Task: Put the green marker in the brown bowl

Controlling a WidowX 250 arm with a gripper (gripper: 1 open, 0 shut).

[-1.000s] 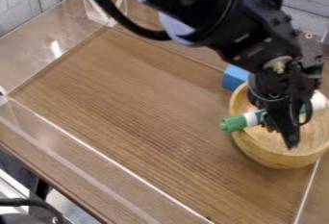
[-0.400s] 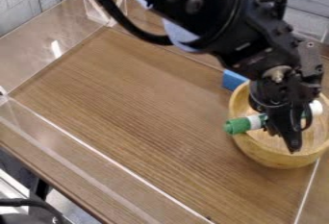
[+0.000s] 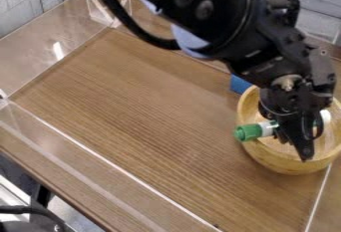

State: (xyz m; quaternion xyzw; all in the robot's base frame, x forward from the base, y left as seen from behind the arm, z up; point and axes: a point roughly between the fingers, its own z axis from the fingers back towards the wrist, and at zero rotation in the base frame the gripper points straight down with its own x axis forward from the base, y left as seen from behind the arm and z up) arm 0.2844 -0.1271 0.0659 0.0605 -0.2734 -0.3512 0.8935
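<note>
The brown bowl (image 3: 273, 152) stands at the right of the wooden table, near the back edge. My gripper (image 3: 296, 128) points steeply down into it and is shut on the green marker (image 3: 258, 130). The marker lies roughly level, its green end sticking out to the left over the bowl's near-left rim, its white barrel passing between the black fingers (image 3: 298, 134). The marker's far end shows just right of the gripper. I cannot tell whether the marker touches the bowl.
A small blue block (image 3: 241, 80) lies just behind the bowl, partly hidden by the arm. Clear acrylic walls (image 3: 54, 47) ring the wooden table (image 3: 120, 107). The black arm reaches in from the top.
The gripper with the marker has shifted slightly to the right and down over the bowl; otherwise nothing has moved.
</note>
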